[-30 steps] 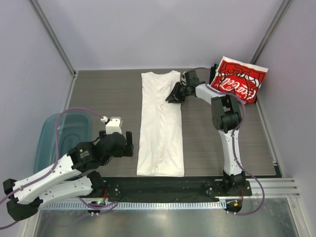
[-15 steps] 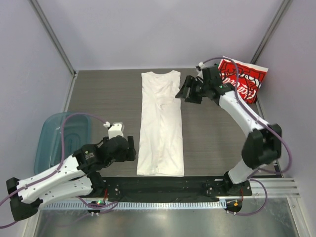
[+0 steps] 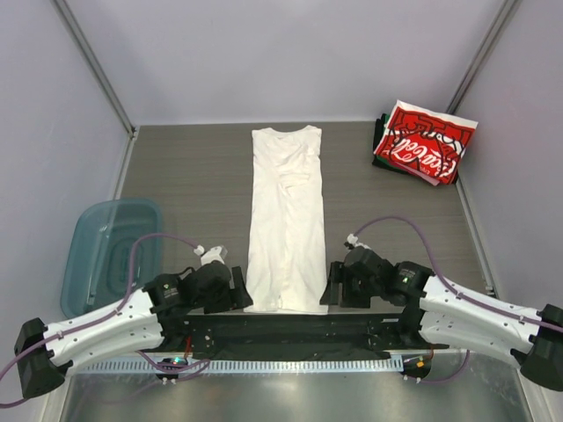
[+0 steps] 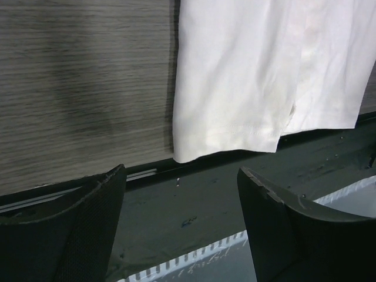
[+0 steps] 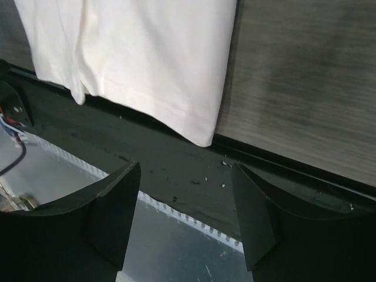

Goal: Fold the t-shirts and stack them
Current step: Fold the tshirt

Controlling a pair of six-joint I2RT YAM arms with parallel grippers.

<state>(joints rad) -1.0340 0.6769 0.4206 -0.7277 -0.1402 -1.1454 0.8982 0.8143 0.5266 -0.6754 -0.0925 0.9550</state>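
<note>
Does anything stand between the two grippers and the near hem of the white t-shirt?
Nothing visible. The left gripper and right gripper, both open, flank the near hem of the white t-shirt; only black rail lies between.

The red folded t-shirt (image 3: 420, 148) carries white script, seemingly "Coca-Cola" (small and tilted). Nothing else is legible.
</note>
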